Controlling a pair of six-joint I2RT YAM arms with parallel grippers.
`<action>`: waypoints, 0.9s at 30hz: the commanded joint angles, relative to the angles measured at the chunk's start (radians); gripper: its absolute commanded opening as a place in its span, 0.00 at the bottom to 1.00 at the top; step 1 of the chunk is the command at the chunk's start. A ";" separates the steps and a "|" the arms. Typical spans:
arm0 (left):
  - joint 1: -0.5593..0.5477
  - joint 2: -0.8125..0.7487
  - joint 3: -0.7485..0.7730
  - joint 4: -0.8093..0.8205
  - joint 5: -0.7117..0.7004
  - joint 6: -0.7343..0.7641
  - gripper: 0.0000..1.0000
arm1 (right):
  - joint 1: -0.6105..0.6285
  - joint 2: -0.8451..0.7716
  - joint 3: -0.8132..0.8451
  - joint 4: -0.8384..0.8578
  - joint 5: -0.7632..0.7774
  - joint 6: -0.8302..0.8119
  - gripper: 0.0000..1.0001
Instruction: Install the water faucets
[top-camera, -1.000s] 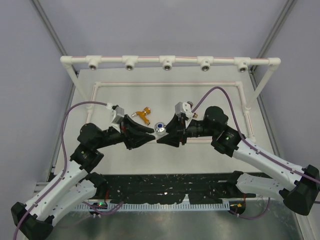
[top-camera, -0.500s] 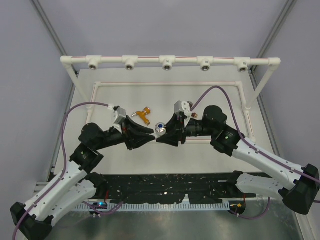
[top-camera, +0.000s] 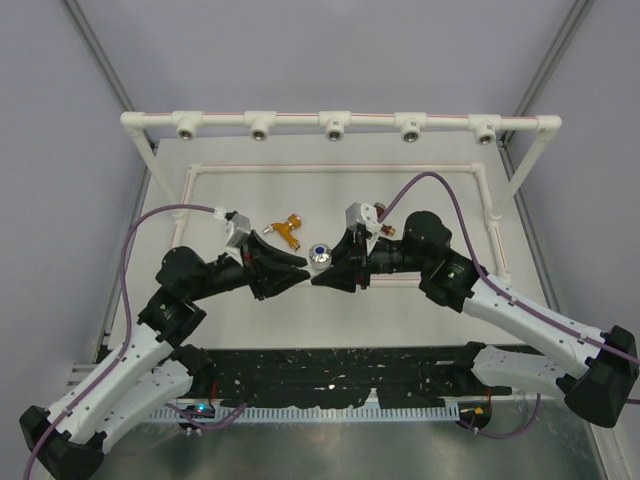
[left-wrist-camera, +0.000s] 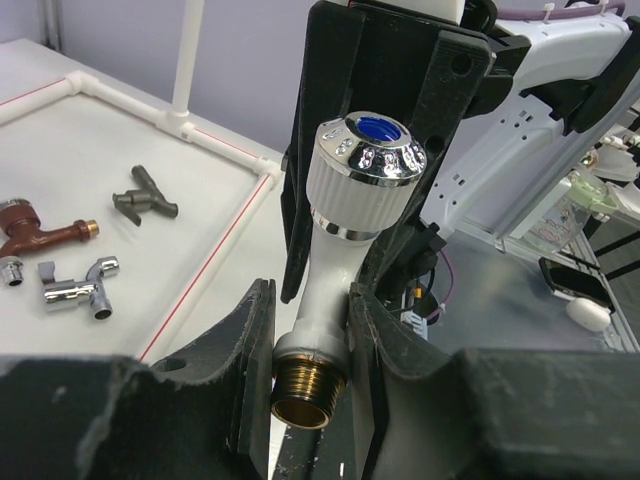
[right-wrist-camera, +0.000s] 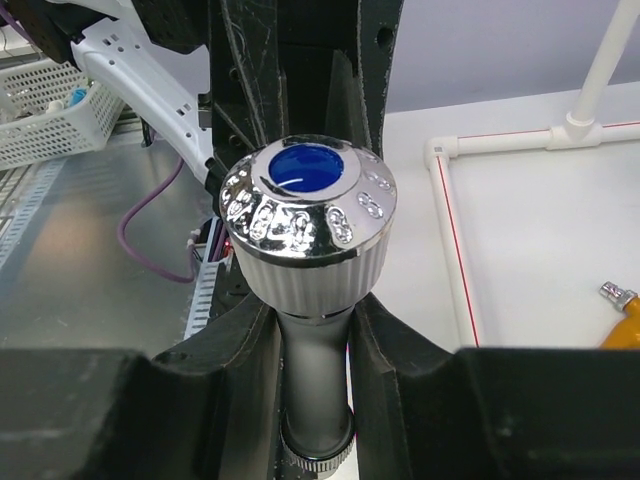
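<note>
Barely begun — nothing fitted yet.
My left pincer and right pincer both clench the white faucet over mid-table; all five frame sockets gape empty — orange faucet lies beside.

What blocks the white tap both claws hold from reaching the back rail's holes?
Nothing visible does. From the white tap to the rail sockets only a low table pipe crosses; the orange tap lies leftward.

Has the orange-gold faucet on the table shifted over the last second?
No. The orange-gold faucet lies at the same spot and the same angle below the far rail of the flat pipe frame as in both earlier top views.
</note>
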 joint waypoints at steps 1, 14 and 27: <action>-0.002 -0.010 0.079 -0.114 -0.112 0.075 0.42 | -0.006 -0.030 0.014 0.024 0.035 -0.007 0.05; 0.177 0.091 0.398 -0.772 -0.739 0.260 1.00 | -0.141 -0.280 -0.121 -0.160 0.641 -0.053 0.05; 0.435 0.407 0.797 -0.817 -0.967 0.364 0.99 | -0.158 -0.450 -0.172 -0.214 0.881 -0.081 0.05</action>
